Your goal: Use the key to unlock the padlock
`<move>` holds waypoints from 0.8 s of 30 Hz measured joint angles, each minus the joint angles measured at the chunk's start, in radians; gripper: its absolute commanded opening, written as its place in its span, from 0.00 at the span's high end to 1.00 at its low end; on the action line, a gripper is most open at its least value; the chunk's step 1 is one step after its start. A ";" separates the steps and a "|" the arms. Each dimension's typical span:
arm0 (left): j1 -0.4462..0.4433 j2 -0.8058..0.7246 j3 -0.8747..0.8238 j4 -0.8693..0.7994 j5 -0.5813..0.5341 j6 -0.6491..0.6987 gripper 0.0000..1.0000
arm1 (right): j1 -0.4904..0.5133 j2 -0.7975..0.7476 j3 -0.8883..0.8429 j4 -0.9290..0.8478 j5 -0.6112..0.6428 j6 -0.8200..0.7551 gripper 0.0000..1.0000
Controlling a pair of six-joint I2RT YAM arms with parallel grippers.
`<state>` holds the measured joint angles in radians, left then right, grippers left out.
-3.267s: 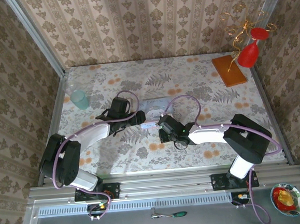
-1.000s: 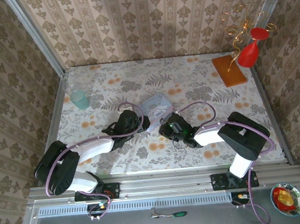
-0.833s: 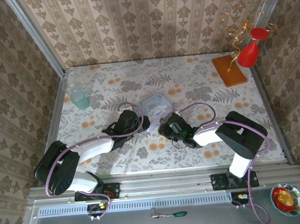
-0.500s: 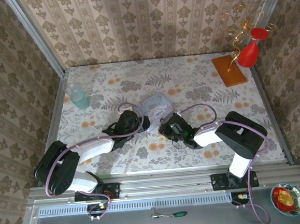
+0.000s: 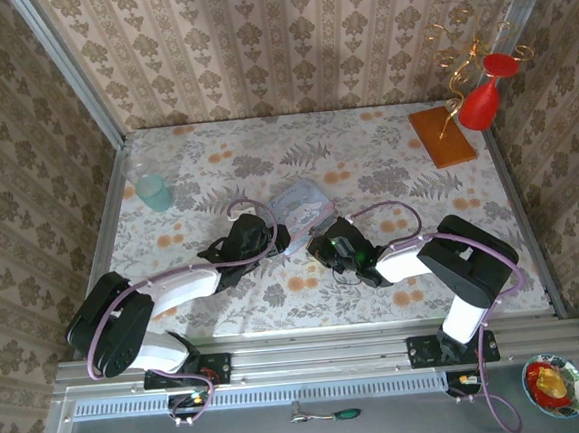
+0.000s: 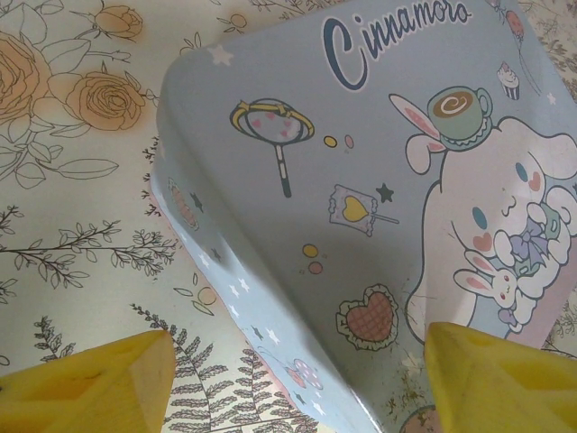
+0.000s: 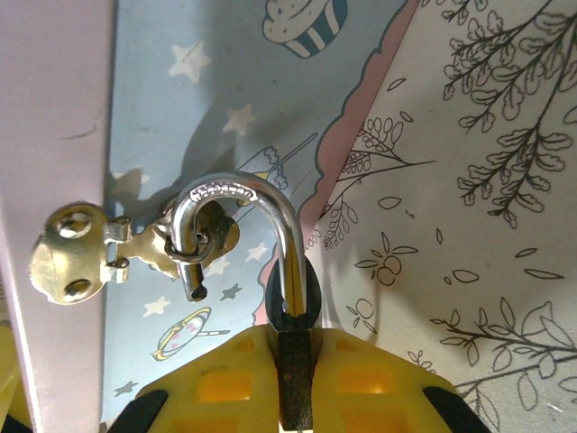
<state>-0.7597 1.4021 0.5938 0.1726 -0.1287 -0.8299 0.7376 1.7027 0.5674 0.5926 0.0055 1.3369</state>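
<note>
Fingers (image 7: 216,379) of the right gripper (image 7: 293,370) are pinching the padlock (image 7: 290,271); its shackle just above them risks snagging the hasp (image 7: 77,248)

So our padlock (image 7: 290,311) is a tiny thing, dark body with a shiny silver shackle (image 7: 236,191). The body is pinched between the yellow fingers of the right tool (image 7: 293,352), so we only get a narrow dark strip of it. The shackle arches away from the tool and curls back, and its short leg is out of the body, with the notched tip hanging free and hooked through the brass hasp (image 7: 135,245) on the pale blue tin (image 7: 180,90), right next to the flowery surface (image 7: 469,180).
</note>
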 measured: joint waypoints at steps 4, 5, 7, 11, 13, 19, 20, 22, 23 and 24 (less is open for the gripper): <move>0.000 0.000 0.000 0.000 0.000 -0.002 0.27 | -0.015 -0.007 0.000 0.004 -0.006 0.025 1.00; 0.000 0.000 0.000 0.000 0.000 -0.002 0.27 | -0.020 -0.011 -0.001 0.008 -0.007 0.032 1.00; 0.000 0.000 -0.001 0.000 0.000 -0.002 0.27 | -0.032 -0.022 -0.001 0.013 -0.007 0.048 1.00; 0.000 0.000 -0.001 0.001 0.000 -0.005 0.27 | -0.031 -0.031 0.001 0.017 -0.003 0.059 1.00; -0.005 0.000 -0.001 0.000 -0.004 -0.005 0.27 | -0.018 -0.031 0.005 0.011 -0.002 0.060 1.00; -0.005 0.000 0.001 -0.003 -0.011 -0.005 0.27 | -0.018 -0.040 0.005 -0.012 0.005 0.057 1.00; -0.002 0.000 0.002 -0.007 -0.010 -0.004 0.27 | -0.023 -0.050 0.004 -0.024 0.005 0.054 1.00; 0.010 0.000 0.004 -0.010 -0.002 0.004 0.27 | -0.038 -0.087 -0.008 -0.062 0.009 0.046 1.00; 0.018 0.000 0.005 -0.010 0.008 0.011 0.27 | -0.045 -0.105 -0.014 -0.079 0.010 0.039 1.00; 0.027 0.000 0.005 -0.010 0.017 0.017 0.27 | -0.052 -0.125 -0.021 -0.097 0.010 0.030 1.00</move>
<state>-0.7322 1.4025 0.5987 0.1623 -0.1116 -0.8131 0.6857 1.5780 0.5468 0.4953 0.0151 1.3666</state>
